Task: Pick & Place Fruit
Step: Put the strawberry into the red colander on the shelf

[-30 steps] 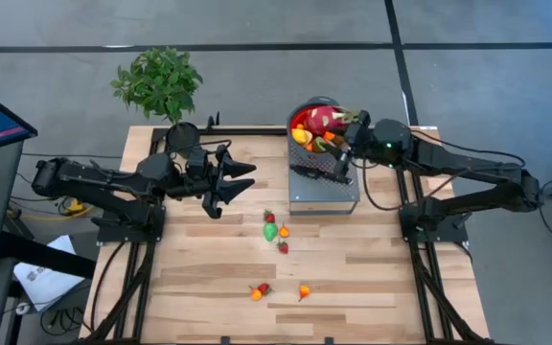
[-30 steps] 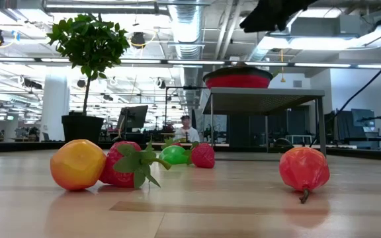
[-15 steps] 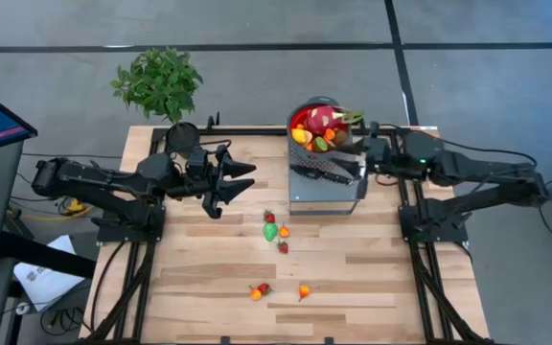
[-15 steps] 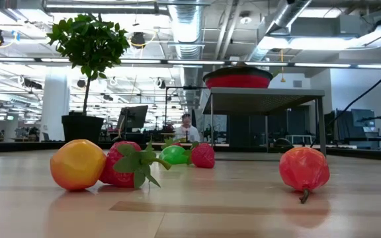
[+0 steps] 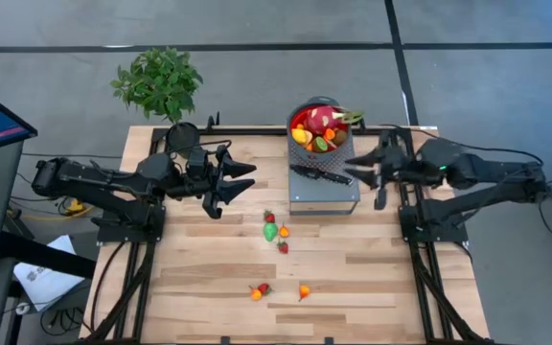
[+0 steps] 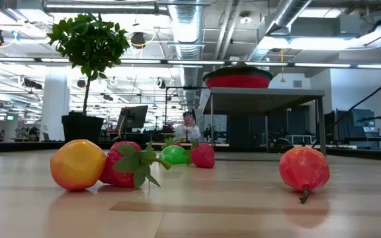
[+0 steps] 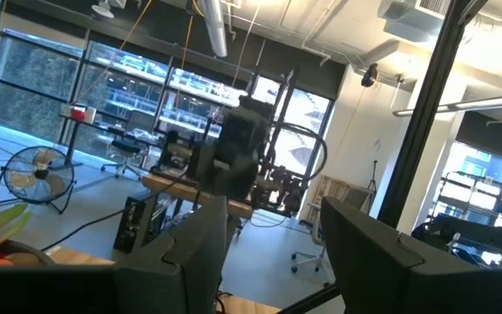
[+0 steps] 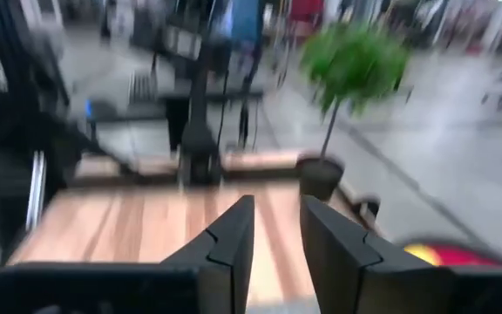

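Overhead, red bowl [image 5: 320,129] sits on grey stand [image 5: 324,192], piled with fruit [image 5: 316,132] including the pink dragon fruit [image 5: 320,119]. Black-handled knife [image 5: 321,174] lies on the stand just in front of the bowl. Right gripper [image 5: 366,172] hangs at the stand's right edge, fingers parted by a narrow gap, nothing between them. Left gripper [image 5: 238,182] well left of the stand, jaws apart, empty. More small fruit scattered on table [image 5: 199,278] ahead of the stand: strawberries [image 5: 269,218], green one [image 5: 271,231], orange pieces [image 5: 304,290].
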{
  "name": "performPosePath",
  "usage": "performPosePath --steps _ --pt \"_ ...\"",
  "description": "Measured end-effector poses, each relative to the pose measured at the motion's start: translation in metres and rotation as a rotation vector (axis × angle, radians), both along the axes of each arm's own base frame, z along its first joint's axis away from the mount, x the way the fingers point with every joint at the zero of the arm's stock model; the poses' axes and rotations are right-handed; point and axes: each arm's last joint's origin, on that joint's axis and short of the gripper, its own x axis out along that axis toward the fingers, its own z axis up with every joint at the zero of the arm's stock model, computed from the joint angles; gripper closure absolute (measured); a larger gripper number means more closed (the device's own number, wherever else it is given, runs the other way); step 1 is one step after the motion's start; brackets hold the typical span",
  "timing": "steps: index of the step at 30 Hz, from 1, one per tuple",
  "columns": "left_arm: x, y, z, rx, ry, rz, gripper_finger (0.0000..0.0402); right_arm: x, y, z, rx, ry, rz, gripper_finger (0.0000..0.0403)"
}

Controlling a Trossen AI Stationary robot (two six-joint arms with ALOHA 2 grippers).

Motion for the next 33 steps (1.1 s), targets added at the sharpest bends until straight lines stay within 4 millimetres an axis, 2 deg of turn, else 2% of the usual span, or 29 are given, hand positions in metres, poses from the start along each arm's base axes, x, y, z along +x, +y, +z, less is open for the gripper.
performPosePath --steps 5,11,14,19,22,29,33 --pt "0.0 0.0 0.0 0.0 0.0 0.0 0.0221 0.018 0.003 -0.021 0.009 0.165 0.007 0.0324" --pt "0.0 0.0 0.0 -0.002 0.002 -0.001 0.0221 0.028 0.01 -0.029 0.011 0.229 0.037 0.0343" --pt "0.0 0.0 -0.001 -0.02 0.012 -0.007 0.0221 0.026 0.018 -0.03 -0.003 0.233 0.082 0.0359" --pt "0.001 0.0 -0.002 -0.02 0.018 -0.007 0.0221 0.011 0.026 -0.027 -0.015 0.238 0.134 0.0397" --pt "0.001 0.0 -0.002 -0.02 0.018 -0.007 0.0221 0.0 0.027 -0.029 -0.023 0.219 0.151 0.0395" --pt "0.001 0.0 -0.002 -0.02 0.018 -0.007 0.0221 -0.023 0.018 -0.057 -0.014 0.155 0.125 0.0396" --pt "0.001 0.0 -0.002 -0.02 0.018 -0.007 0.0221 -0.04 0.015 -0.066 -0.003 0.071 0.128 0.0401"
